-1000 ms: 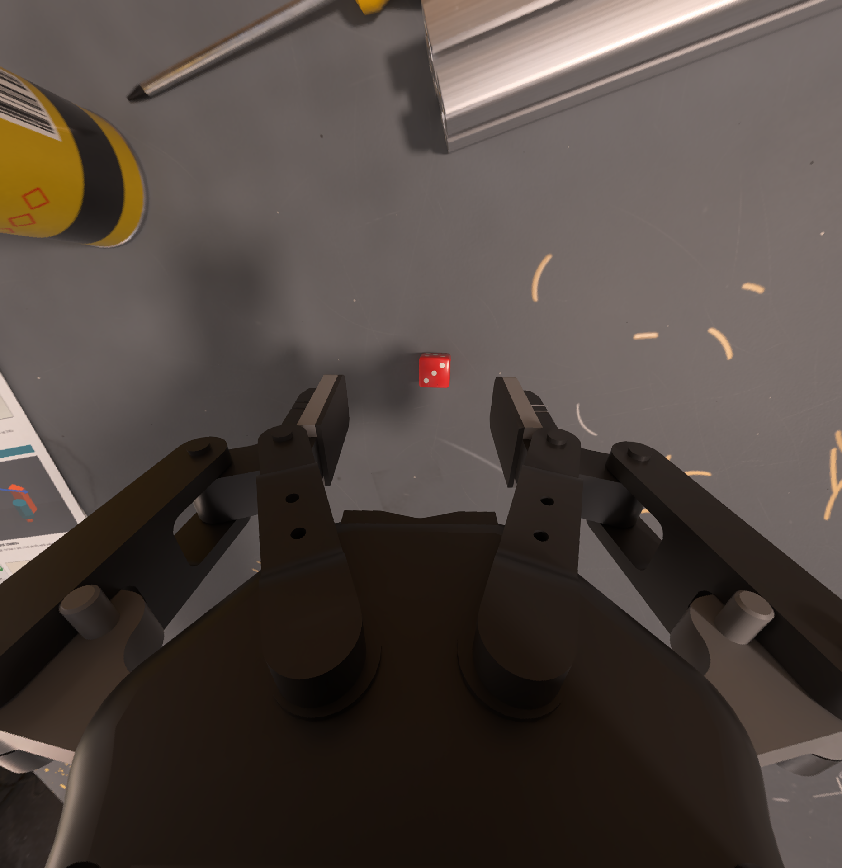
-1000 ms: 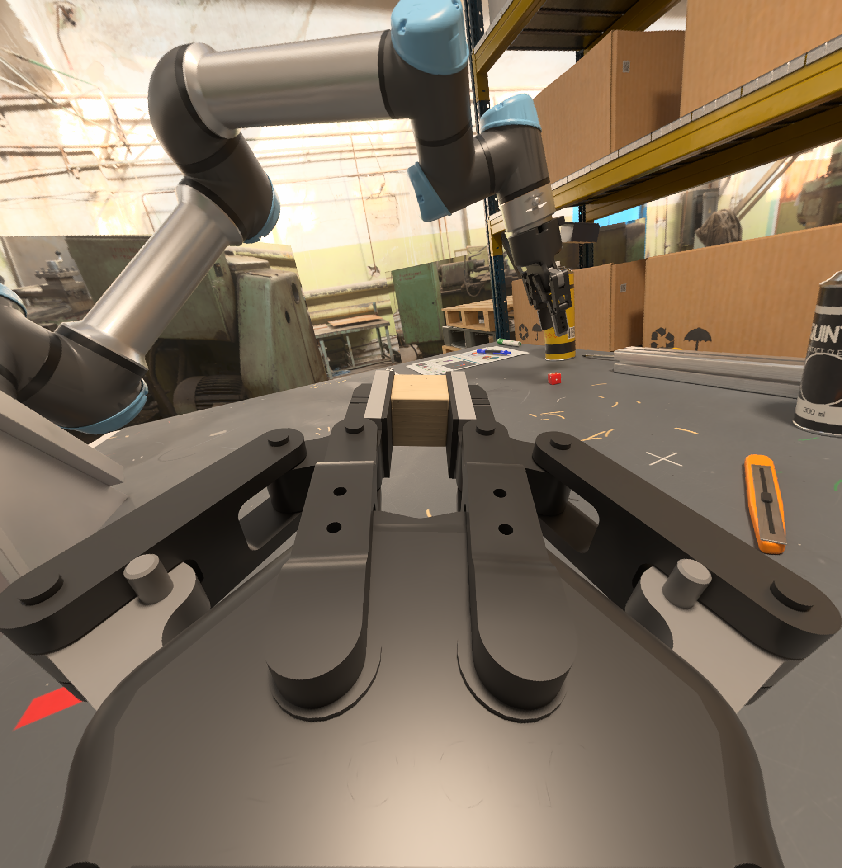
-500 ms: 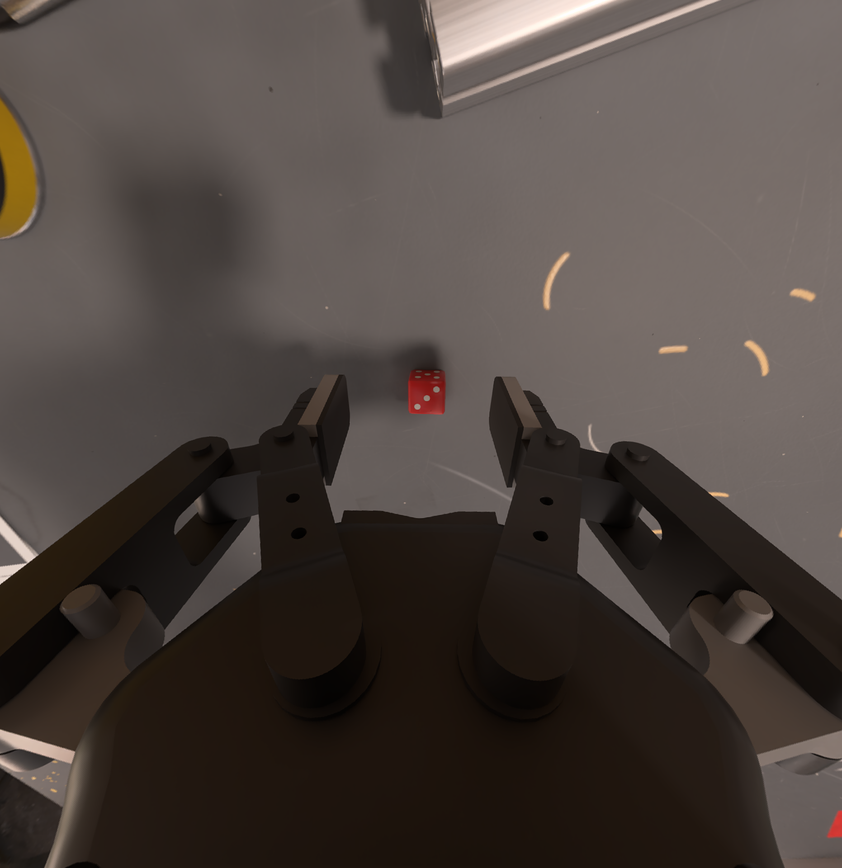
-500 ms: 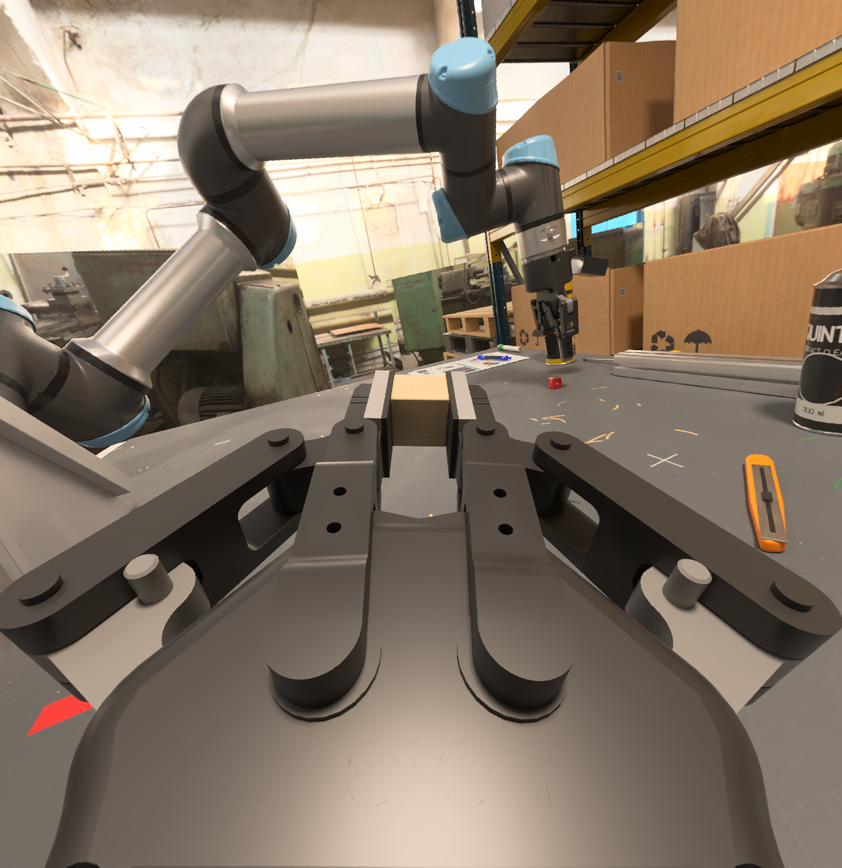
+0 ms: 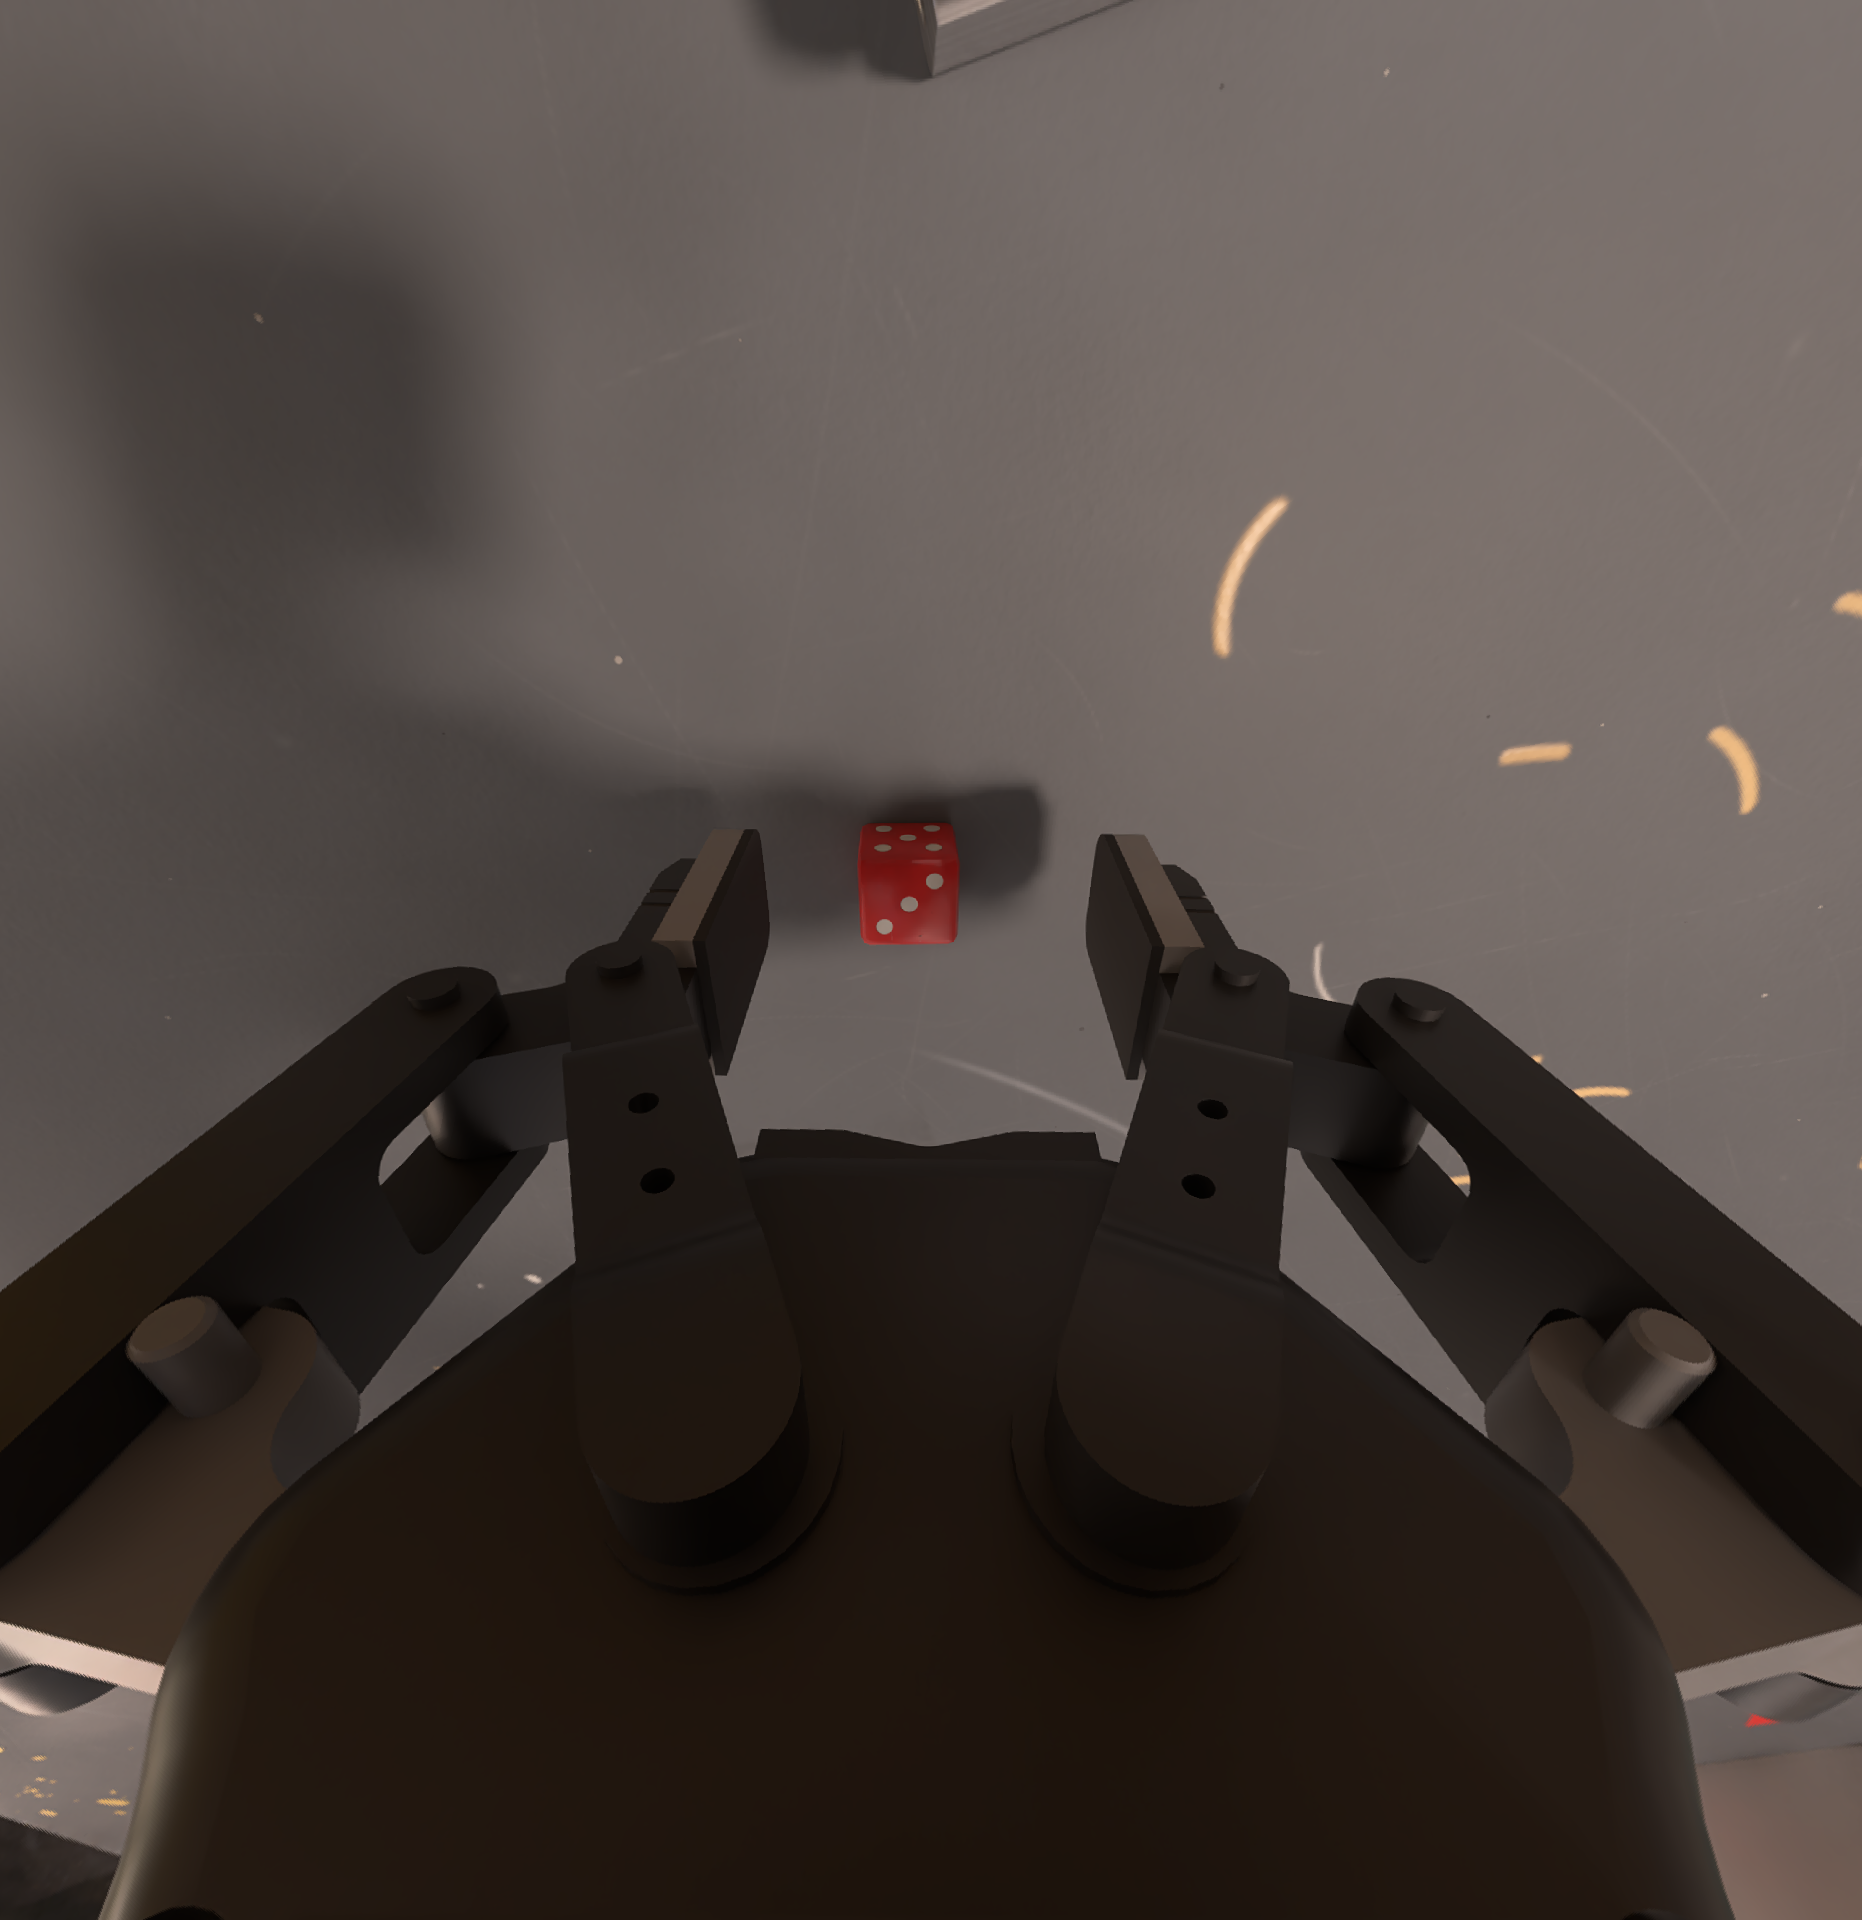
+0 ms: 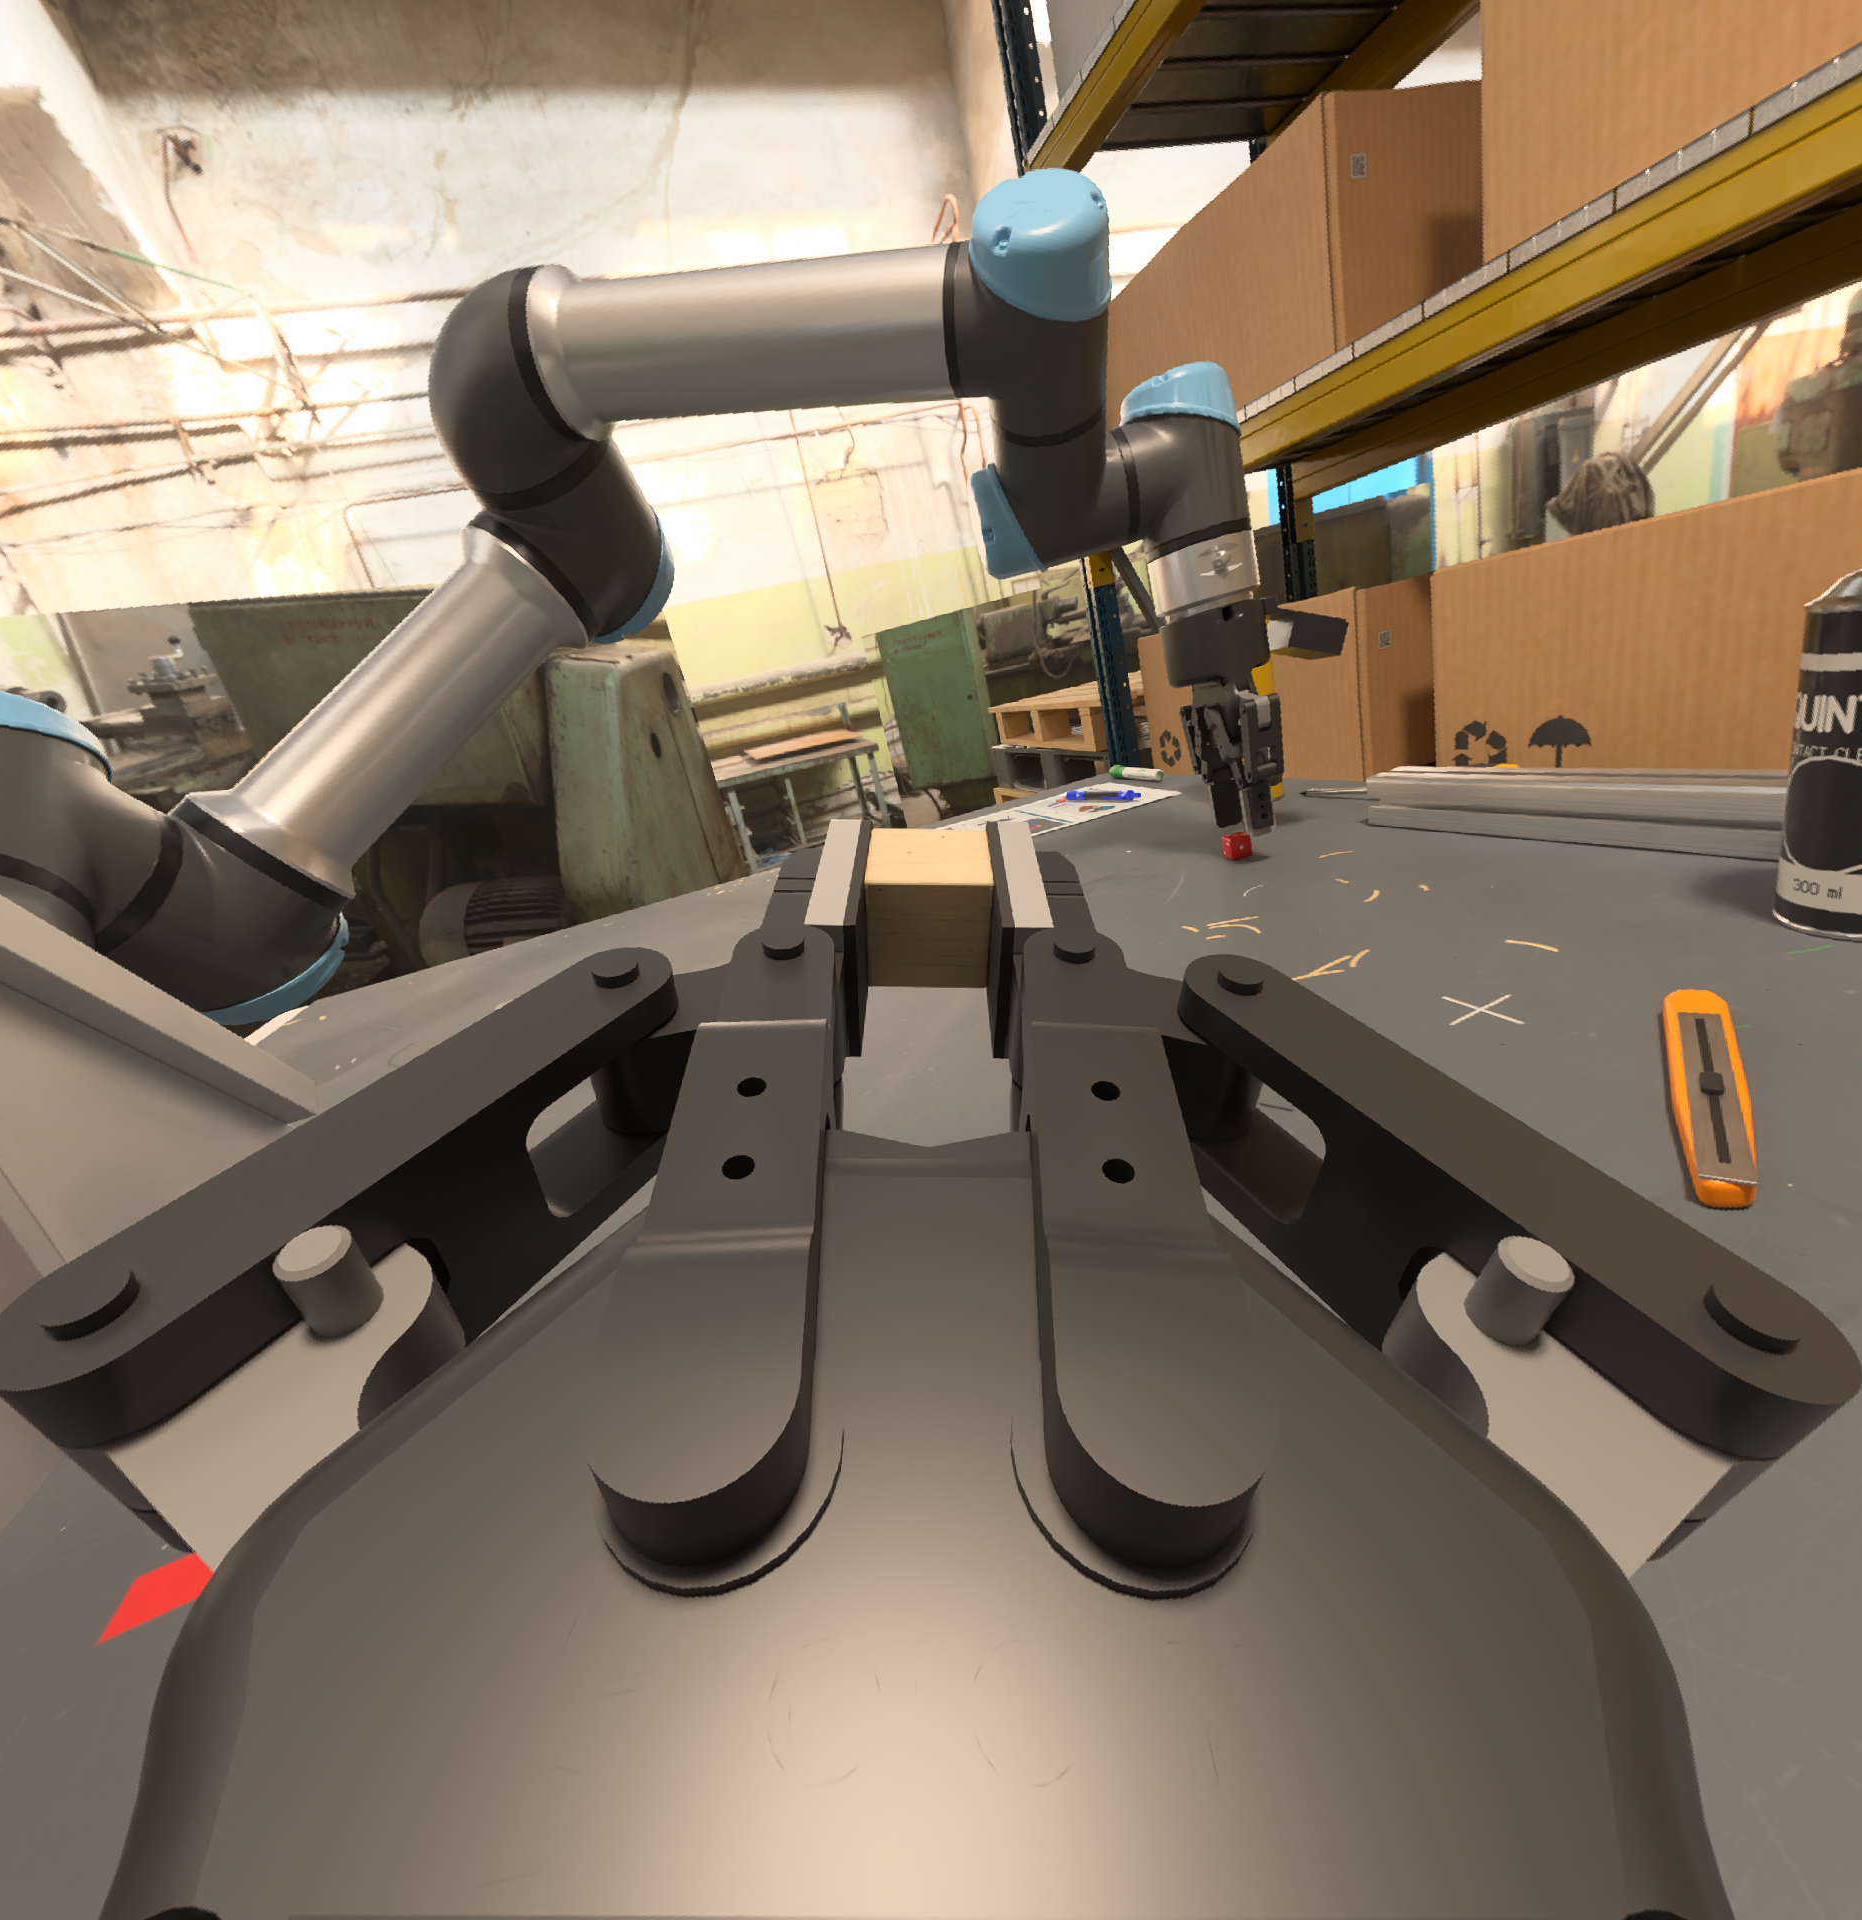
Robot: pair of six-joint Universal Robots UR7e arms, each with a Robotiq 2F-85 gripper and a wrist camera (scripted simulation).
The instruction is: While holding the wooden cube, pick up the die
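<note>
Right wrist view is giving you the grey worktop (image 6: 1426, 1091) spreading out ahead, with the left arm (image 6: 750, 343) arching over it from the left side. Your right pincer (image 6: 928, 883) is sitting clenched on the wooden cube (image 6: 927, 914), both pads pressing flat against its sides and the cube riding clear above the surface. A black spray can (image 6: 1841, 790) is standing at the right edge, long grey metal bars (image 6: 1571, 816) are lying behind it, and an orange utility knife (image 6: 1711, 1101) is resting flat nearer to you. Farther off, the left pincer (image 6: 1241, 816) is pointing straight down just above the small red die (image 6: 1235, 847).

In the left wrist view, you are looking down at the worktop (image 5: 1322, 312) with the left pincer (image 5: 927, 935) standing released, its pads spread wide. The die (image 5: 906, 883) is sitting on the surface between the two pads, apart from both and slightly nearer the left-hand one. The pincer's shadow is falling across the die. Pale curved marks (image 5: 1244, 577) are scattered to the right.
</note>
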